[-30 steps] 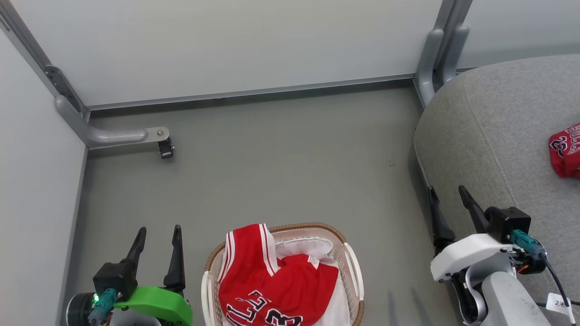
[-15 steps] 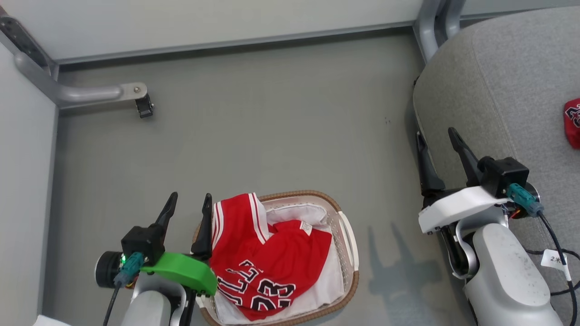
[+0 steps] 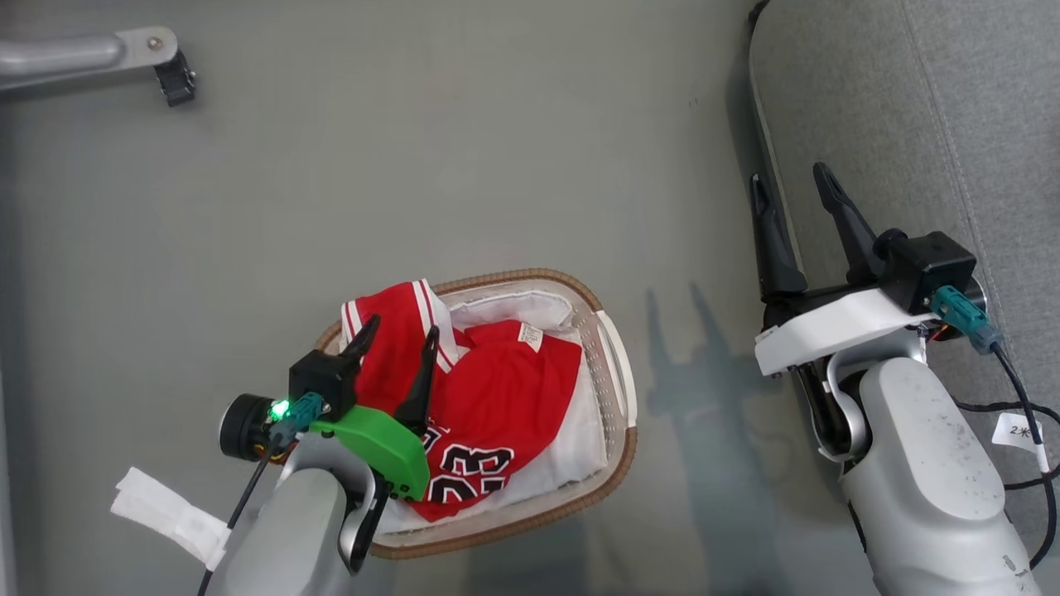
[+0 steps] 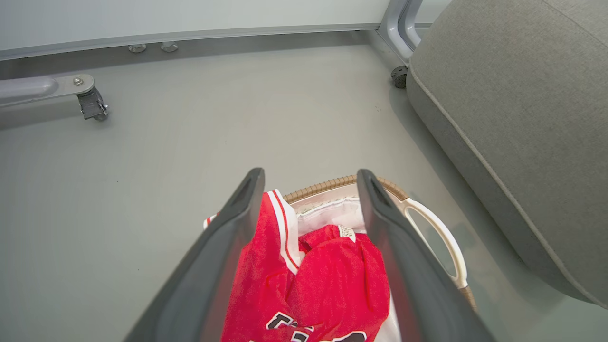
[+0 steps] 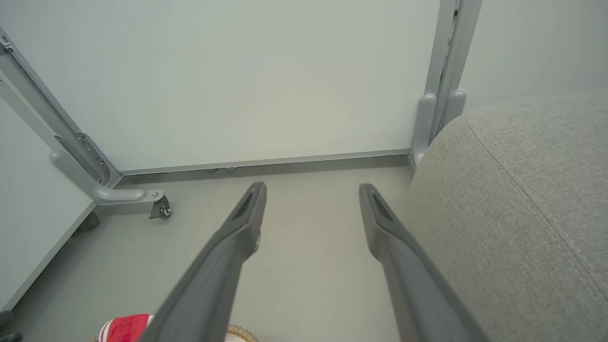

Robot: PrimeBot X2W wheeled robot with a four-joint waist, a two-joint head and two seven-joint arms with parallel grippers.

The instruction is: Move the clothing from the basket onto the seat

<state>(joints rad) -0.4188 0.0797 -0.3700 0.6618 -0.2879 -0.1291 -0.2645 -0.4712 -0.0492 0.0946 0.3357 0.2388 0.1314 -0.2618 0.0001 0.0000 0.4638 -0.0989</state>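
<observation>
Red clothing (image 3: 505,389) with white striped trim and black-and-white lettering lies heaped in the white basket (image 3: 609,331), which has a brown woven rim and stands on the floor. My left gripper (image 3: 402,329) hovers open over the basket's left side, its fingers above the garment's striped edge. The left wrist view shows the clothing (image 4: 323,280) between my open left gripper (image 4: 309,174) fingers, with the basket's handle (image 4: 441,237) to the right. My right gripper (image 3: 788,175) is open and empty beside the edge of the grey seat (image 3: 911,124). In the right wrist view the seat (image 5: 522,199) lies right of my right gripper (image 5: 312,187).
A white cloth liner (image 3: 513,310) shows under the clothing. A partition's grey leg with a caster (image 3: 170,79) stands on the floor at the far left. Pale wall panels (image 5: 261,85) close off the far side. A cable with a tag (image 3: 1023,430) hangs by my right arm.
The head camera has tilted down, shifting the whole picture. My left gripper has come from beside the basket to over its left side, above the clothing. Both grippers stay open.
</observation>
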